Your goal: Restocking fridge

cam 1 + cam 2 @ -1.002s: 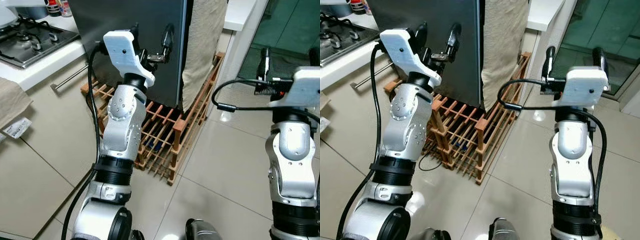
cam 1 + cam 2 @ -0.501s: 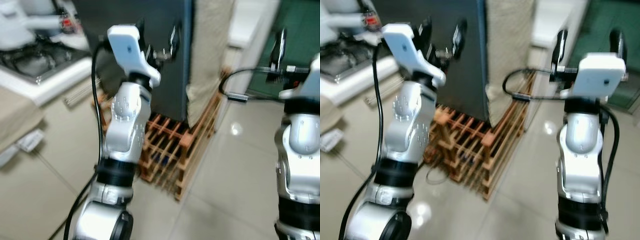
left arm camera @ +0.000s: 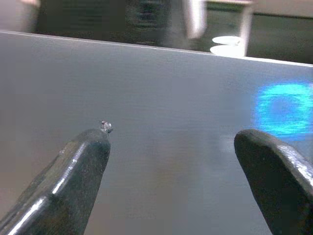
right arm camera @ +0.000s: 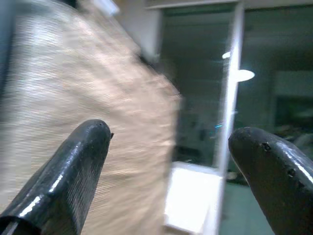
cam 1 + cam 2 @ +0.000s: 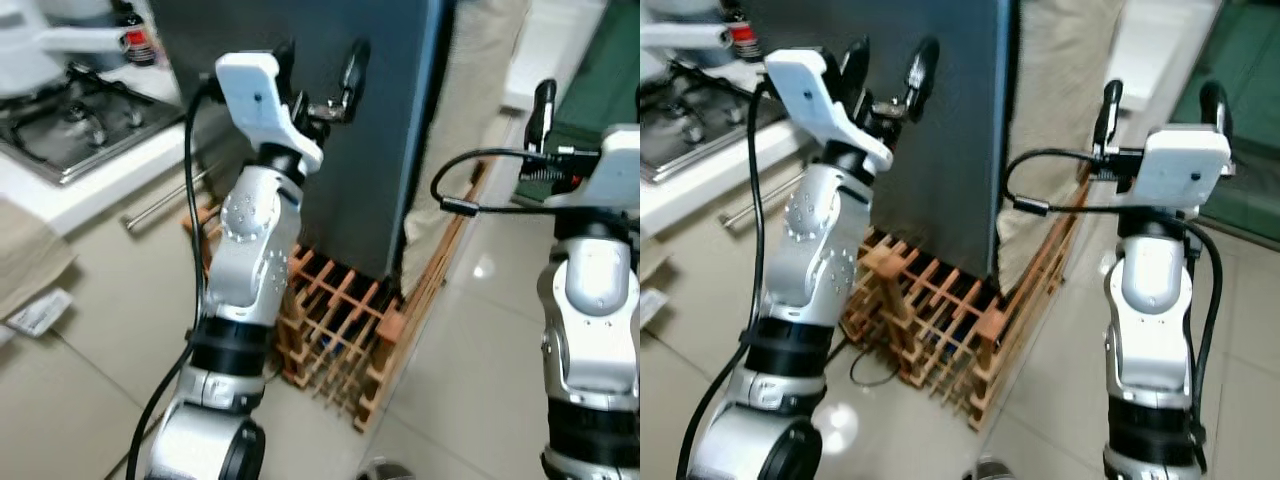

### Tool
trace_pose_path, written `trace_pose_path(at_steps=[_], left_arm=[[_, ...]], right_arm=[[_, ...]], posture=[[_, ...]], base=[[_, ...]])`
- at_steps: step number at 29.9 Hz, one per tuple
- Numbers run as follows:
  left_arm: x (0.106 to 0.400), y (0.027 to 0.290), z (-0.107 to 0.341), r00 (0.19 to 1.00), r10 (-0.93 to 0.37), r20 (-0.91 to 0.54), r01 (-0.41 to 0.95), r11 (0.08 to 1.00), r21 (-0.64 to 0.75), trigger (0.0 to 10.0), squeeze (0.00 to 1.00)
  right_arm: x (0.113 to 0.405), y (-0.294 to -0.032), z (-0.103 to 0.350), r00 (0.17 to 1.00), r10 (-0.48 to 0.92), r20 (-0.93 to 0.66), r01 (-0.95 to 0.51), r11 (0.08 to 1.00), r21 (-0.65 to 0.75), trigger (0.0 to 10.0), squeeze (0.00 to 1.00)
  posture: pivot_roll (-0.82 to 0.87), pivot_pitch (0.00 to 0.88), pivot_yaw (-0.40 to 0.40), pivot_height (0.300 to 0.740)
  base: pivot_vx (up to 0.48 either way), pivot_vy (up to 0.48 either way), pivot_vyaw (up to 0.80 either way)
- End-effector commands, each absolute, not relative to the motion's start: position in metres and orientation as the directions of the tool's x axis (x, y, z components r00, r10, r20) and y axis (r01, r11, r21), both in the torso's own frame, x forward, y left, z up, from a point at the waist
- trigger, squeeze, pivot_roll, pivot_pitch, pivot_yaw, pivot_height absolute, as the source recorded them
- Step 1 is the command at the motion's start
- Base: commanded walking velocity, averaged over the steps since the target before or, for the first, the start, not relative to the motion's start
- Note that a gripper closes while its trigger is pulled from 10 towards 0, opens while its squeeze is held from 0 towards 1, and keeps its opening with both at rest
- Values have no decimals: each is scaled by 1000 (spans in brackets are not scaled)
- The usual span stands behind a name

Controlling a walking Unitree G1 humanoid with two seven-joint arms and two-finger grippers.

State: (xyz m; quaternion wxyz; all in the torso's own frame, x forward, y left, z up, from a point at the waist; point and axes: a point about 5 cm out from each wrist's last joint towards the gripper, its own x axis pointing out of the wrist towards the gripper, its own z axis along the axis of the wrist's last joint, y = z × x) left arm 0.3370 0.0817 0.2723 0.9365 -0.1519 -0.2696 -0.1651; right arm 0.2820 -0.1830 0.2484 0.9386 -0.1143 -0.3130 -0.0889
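Observation:
The fridge [image 5: 380, 150] is a tall dark grey block straight ahead, and its flat side [image 3: 161, 83] fills the left wrist view. My left gripper [image 5: 320, 65] is raised close in front of that surface, open, with nothing between its fingers. My right gripper [image 5: 1160, 100] is held up to the right of the fridge, also open and empty. In the right wrist view its fingers [image 4: 73, 166] point past a hanging beige cloth [image 4: 58, 88] toward a glass door [image 4: 205, 98].
A wooden wine rack [image 5: 340, 320] sits on the tiled floor at the fridge's base. The beige cloth [image 5: 1060, 110] hangs beside the fridge. A gas hob [image 5: 70, 110] on a white counter with a bar handle [image 5: 165, 195] is at left. Open floor [image 5: 1060, 420] lies at right.
The whole picture has shifted and sharpened after a blur, so the camera moved; the fridge now sits nearer the middle. Both arms keep the same raised pose with open fingers.

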Motion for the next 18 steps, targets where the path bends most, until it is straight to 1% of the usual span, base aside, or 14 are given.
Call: trace_pose_path(at_steps=[1, 3, 8, 10, 13, 15, 16, 17, 18], left_arm=[[336, 78, 276, 795, -238, 557, 404, 894, -195, 10000, 0], [336, 78, 275, 799, -235, 553, 401, 894, -201, 10000, 0], [336, 78, 273, 811, -227, 540, 392, 895, -213, 10000, 0], [339, 80, 266, 838, -210, 503, 367, 900, -236, 10000, 0], [339, 81, 263, 846, -214, 488, 364, 901, -235, 10000, 0], [336, 86, 249, 858, -252, 448, 373, 905, -204, 10000, 0], [336, 86, 249, 858, -252, 448, 373, 905, -204, 10000, 0], [332, 91, 235, 867, -285, 410, 384, 905, -184, 10000, 0], [332, 91, 235, 867, -285, 410, 384, 905, -184, 10000, 0]], right_arm=[[279, -186, 252, 780, -100, 618, 248, 956, -159, 10000, 263], [279, -186, 251, 781, -99, 616, 248, 955, -161, 10000, 267], [279, -186, 249, 786, -95, 611, 244, 955, -166, 10000, 267], [279, -186, 247, 791, -93, 605, 242, 956, -168, 10000, 263], [279, -187, 247, 793, -96, 602, 241, 956, -166, 10000, 263], [277, -190, 243, 802, -107, 587, 246, 956, -161, 10000, 267], [277, -190, 243, 802, -107, 587, 246, 956, -161, 10000, 267], [274, -193, 237, 814, -120, 569, 250, 956, -156, 10000, 259], [274, -193, 237, 814, -120, 569, 250, 956, -156, 10000, 259]], posture=[[-211, 51, 46, 732], [-211, 51, 46, 732], [-212, 52, 45, 732], [-214, 54, 45, 732], [-214, 54, 45, 732], [-218, 55, 51, 732], [-218, 55, 51, 732], [-215, 57, 54, 732], [-215, 57, 54, 732]], base=[[0, 0, -788], [0, 0, -400], [0, 0, 0], [0, 0, 0], [0, 0, 0], [0, 0, -800], [0, 0, -800], [0, 0, -800], [0, 0, -800]])
